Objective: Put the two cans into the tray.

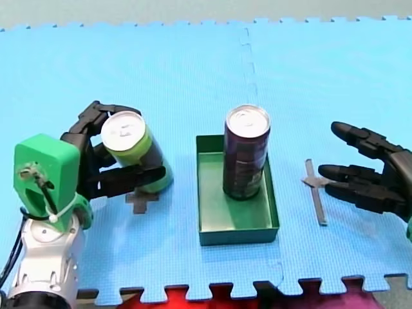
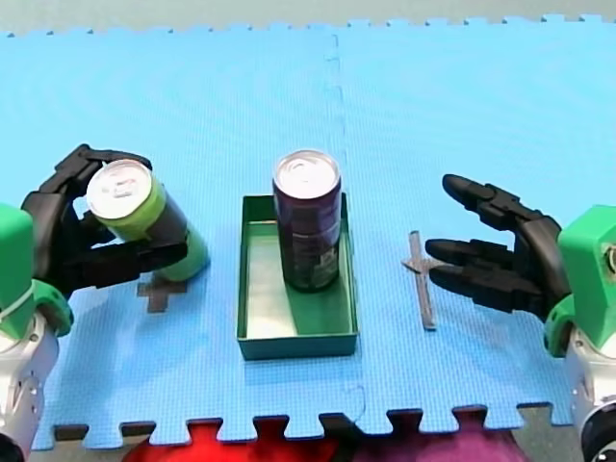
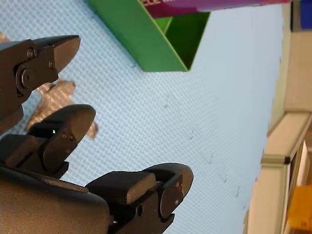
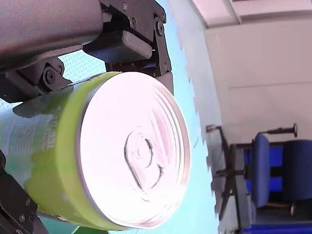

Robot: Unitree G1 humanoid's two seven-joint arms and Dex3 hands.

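A dark purple can (image 1: 246,152) stands upright inside the green tray (image 1: 207,212) in the middle of the blue mat. My left hand (image 1: 106,164) is shut on a lime green can (image 1: 135,151), tilted, just left of the tray above a grey tape cross (image 1: 143,203). In the second wrist view the green can's silver top (image 4: 134,151) sits between black fingers (image 4: 129,34). My right hand (image 1: 364,170) hovers right of the tray, near a grey tape strip, holding nothing.
The blue foam mat (image 1: 206,71) stretches far behind the tray. Its jigsaw front edge (image 1: 219,290) lies close to me, with red and purple floor beyond. A grey tape strip (image 1: 315,193) lies between the tray and my right hand.
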